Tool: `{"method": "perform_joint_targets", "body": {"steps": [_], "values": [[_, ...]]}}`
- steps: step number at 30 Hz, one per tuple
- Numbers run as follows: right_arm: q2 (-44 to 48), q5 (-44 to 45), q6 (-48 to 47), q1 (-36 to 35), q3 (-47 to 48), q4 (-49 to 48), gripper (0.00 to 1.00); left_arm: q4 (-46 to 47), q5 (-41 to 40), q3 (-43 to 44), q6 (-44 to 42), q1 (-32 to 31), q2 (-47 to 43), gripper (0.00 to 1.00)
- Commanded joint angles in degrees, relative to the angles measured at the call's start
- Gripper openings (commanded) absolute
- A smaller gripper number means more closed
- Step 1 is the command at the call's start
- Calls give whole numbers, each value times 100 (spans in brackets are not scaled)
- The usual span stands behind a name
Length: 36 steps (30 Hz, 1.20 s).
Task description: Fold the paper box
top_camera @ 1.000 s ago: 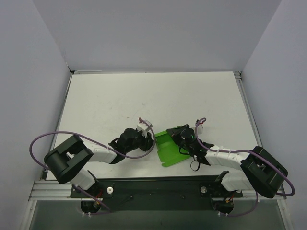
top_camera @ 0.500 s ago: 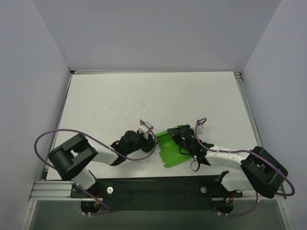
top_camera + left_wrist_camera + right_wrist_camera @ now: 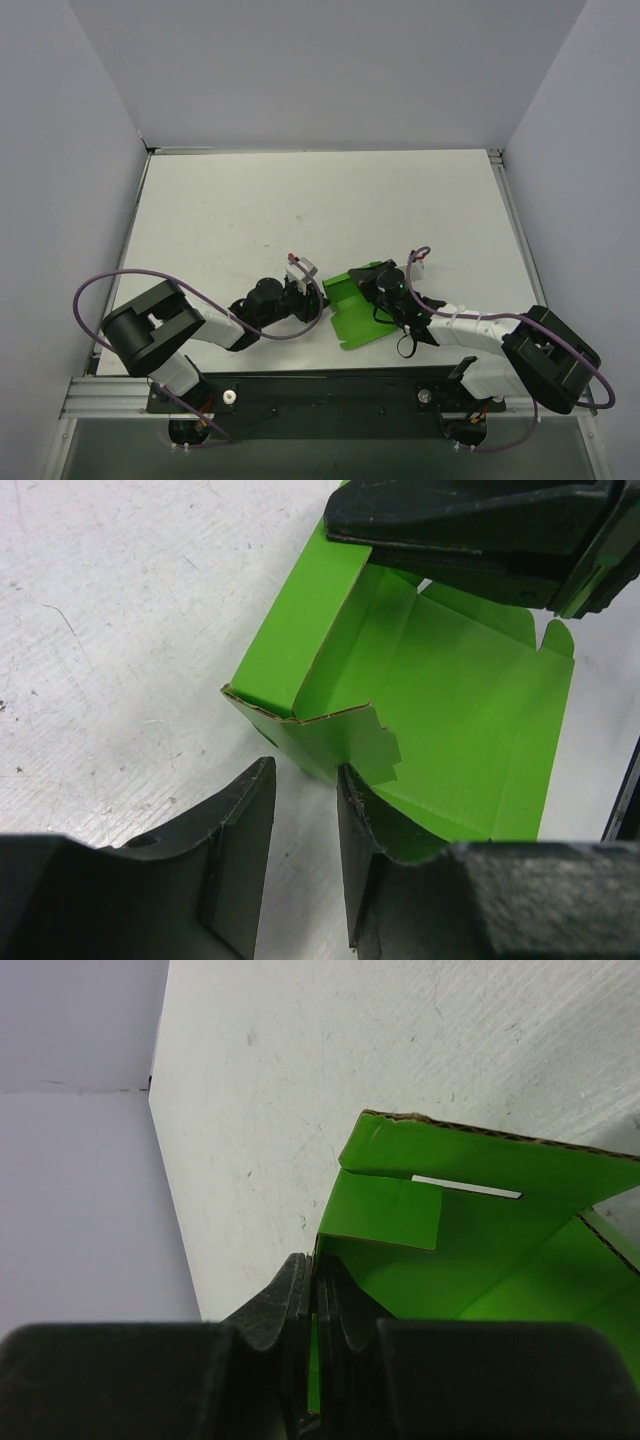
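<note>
Here, paper box [image 3: 355, 315] open-side up, long axis near-to-far, right hand [image 3: 315, 1288] pinching it

We see a white tabletop [image 3: 300, 200] with a matt surface. It carries faint grey scuffs [image 3: 60, 620] and small dark specks, plainest in the left wrist view; a few more marks [image 3: 250, 1035] show in the right wrist view. Pale grey walls [image 3: 330, 70] stand along the far edge and both side edges. In the right wrist view we see a seam [image 3: 80, 1088] where two wall panels meet, ending at the tabletop's edge. A thin metal strip [image 3: 320, 151] runs along the far edge. Along the near edge lies a black plate [image 3: 330, 390], with a ribbed silver rail [image 3: 100, 400] at its left end.
</note>
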<state>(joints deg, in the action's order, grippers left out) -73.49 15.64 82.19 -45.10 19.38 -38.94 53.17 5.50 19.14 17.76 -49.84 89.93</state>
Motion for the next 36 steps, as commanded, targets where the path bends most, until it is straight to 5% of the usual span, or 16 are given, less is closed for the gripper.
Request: {"method": "perform_joint_targets", "body": {"steps": [1, 36], "values": [[125, 88, -151, -78, -22, 88, 0, 616, 92, -6, 114, -25, -54, 41], [257, 404, -177, -358, -118, 36, 0, 589, -1306, 178, 553, -183, 472, 44]]}}
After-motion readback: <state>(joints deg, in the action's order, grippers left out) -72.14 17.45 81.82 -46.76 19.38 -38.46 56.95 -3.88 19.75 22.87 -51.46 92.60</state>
